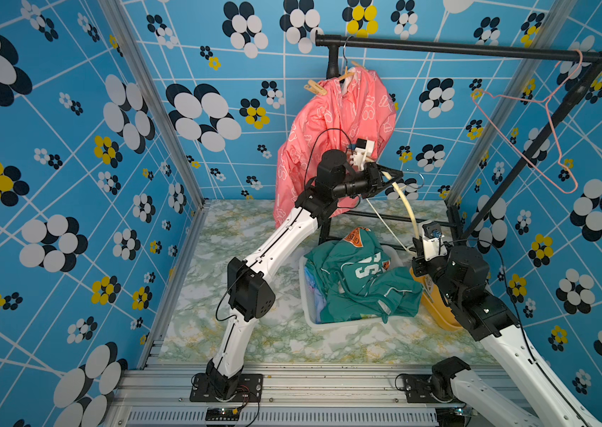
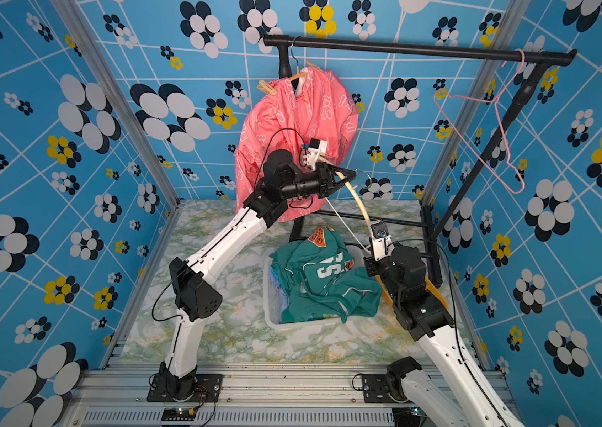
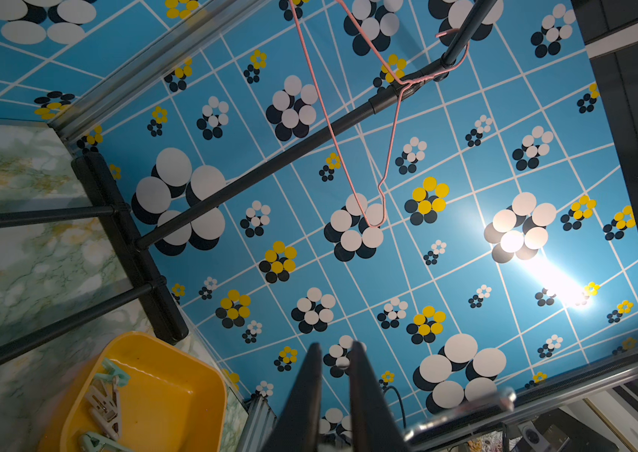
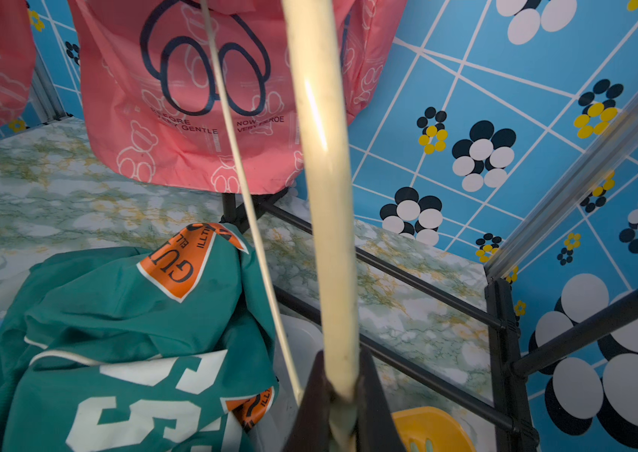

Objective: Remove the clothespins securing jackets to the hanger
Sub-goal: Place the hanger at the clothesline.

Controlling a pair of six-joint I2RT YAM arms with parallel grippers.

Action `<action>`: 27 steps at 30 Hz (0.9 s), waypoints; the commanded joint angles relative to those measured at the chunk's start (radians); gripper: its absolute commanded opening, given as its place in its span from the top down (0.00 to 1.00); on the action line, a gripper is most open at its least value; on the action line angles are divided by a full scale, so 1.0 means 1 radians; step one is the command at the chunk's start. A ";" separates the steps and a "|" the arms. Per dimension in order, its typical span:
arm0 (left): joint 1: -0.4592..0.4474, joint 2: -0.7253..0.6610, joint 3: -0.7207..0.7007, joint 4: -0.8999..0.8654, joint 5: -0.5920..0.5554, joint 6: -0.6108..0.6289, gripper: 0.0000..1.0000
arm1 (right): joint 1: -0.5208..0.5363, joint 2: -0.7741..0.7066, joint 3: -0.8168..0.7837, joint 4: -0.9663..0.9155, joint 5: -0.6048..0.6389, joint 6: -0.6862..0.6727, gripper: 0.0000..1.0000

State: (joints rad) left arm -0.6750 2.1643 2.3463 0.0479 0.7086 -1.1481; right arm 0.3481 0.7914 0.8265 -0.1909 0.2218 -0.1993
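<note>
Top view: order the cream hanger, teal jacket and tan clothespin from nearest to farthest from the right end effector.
1. cream hanger, gripped in the right end effector.
2. teal jacket, in the basket beside it.
3. tan clothespin, up on the pink jacket's shoulder.

In both top views a rail [image 1: 476, 48] crosses the upper right of the frame, its frame standing at the back of the counter [image 1: 255, 332]. At the rail's left end, upper centre, a hanging jacket [image 1: 336, 122] drapes down with a clothespin [image 1: 314, 88] on its left shoulder. A bare hanger [image 1: 546, 101] hangs from the rail's right end, well apart from it. Right of centre, lower down, a basket [image 1: 347, 324] sits on the counter with a crumpled jacket [image 1: 362, 284] in it. A tub [image 1: 436, 314] stands just right of the basket; the left wrist view shows loose clothespins [image 3: 107, 403] in it. A hanger [image 1: 411, 209] held in the right gripper slants above the basket, before the hanging jacket's lower right.
</note>
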 commanded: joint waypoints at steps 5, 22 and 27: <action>-0.025 -0.185 -0.094 -0.043 -0.070 0.216 0.15 | -0.012 -0.062 0.048 -0.041 0.105 0.061 1.00; -0.241 -0.619 -0.709 0.015 -0.764 0.927 0.05 | -0.052 0.117 0.526 -0.303 0.669 0.071 1.00; -0.270 -0.730 -0.938 0.116 -0.940 1.004 0.05 | -0.092 0.322 0.813 -0.305 0.591 -0.067 1.00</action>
State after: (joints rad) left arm -0.9287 1.4937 1.4998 0.0700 -0.0593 -0.2451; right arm 0.2790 1.0267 1.5158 -0.5541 0.8238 -0.1795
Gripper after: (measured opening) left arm 0.946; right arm 0.108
